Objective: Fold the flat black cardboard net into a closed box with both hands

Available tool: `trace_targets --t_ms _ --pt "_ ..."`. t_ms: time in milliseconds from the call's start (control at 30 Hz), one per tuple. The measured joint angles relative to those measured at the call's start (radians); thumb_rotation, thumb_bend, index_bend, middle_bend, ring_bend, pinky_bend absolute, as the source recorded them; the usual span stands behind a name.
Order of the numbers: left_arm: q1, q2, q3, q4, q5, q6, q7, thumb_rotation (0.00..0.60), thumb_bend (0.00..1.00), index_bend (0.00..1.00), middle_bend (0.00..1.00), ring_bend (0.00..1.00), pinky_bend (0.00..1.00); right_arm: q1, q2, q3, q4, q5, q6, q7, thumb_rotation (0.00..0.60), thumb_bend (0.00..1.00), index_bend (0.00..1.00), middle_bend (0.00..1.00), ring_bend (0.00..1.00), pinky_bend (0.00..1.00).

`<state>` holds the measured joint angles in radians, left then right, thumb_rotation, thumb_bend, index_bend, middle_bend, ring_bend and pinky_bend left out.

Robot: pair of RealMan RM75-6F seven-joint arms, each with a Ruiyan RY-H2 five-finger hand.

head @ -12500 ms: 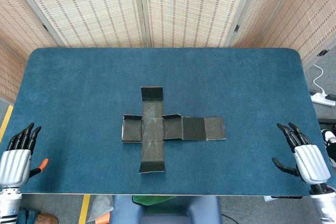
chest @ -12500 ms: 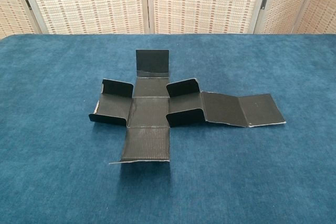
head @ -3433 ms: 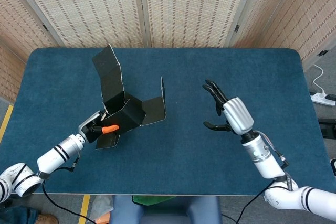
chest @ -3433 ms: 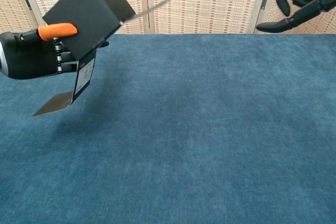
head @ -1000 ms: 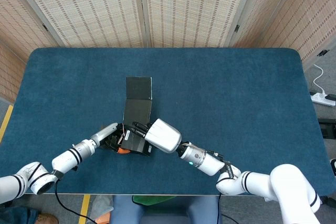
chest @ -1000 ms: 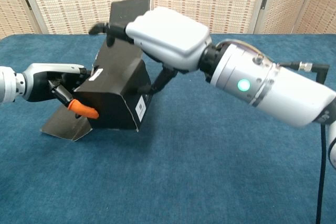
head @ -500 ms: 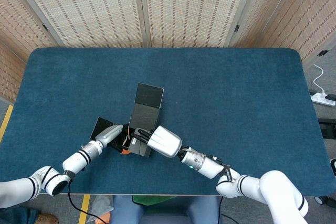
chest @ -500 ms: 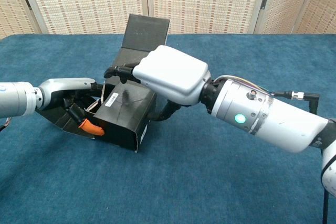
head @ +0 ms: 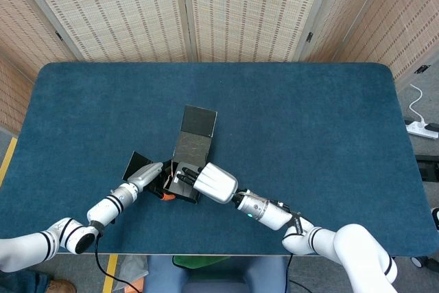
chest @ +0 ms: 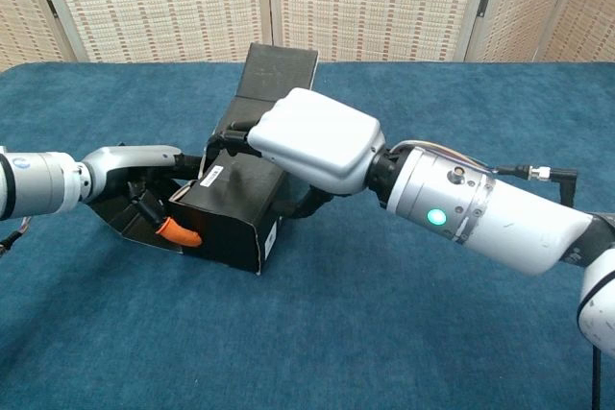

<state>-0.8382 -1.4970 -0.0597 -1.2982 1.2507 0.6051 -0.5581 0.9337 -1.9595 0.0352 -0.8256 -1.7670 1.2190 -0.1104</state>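
Black cardboard, half folded into a box (head: 185,169) (chest: 235,208), sits on the blue bench (head: 309,121) (chest: 384,333), a bit to the left of the middle and near the front edge. Its long side runs from front to back. A flat flap (head: 199,121) (chest: 279,69) sticks out at the far end and tilts up. The near end faces the robot. Another flap (head: 137,165) (chest: 120,213) lies open on the left side, low to the bench.

The left hand (head: 152,178) (chest: 144,189) comes in from the front left, with its arm low over the bench. It is at the left side of the box, and its fingers curl in against the box and the open flap. Its orange thumb tip (chest: 180,231) touches the near left corner. I cannot tell if it really grips the cardboard.

The right hand (head: 212,182) (chest: 312,141) comes in from the front right. It is palm down at the right side of the box. Its dark fingers (head: 184,173) (chest: 223,136) reach over the top, and its thumb goes down the right side, so it holds the box.
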Motion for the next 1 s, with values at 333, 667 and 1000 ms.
trace_targets --t_ms 333,667,1000 --pt "0.011 0.003 -0.018 -0.005 0.012 -0.02 0.003 0.6 0.2 0.14 0.23 0.55 0.63 -0.002 0.005 -0.015 0.006 0.002 -0.017 -0.005 0.6 0.28 0.31 0.35 0.75 1.0" --pt "0.02 0.007 -0.029 -0.015 0.024 -0.031 0.001 0.6 0.21 0.11 0.21 0.55 0.63 0.006 0.022 -0.035 0.005 -0.015 -0.023 -0.004 0.6 0.31 0.32 0.35 0.75 1.0" --pt "0.021 0.0 -0.037 -0.013 0.025 -0.04 0.009 0.6 0.2 0.13 0.21 0.55 0.63 0.001 0.028 -0.042 0.002 -0.018 -0.019 -0.002 0.6 0.31 0.32 0.34 0.75 1.0"
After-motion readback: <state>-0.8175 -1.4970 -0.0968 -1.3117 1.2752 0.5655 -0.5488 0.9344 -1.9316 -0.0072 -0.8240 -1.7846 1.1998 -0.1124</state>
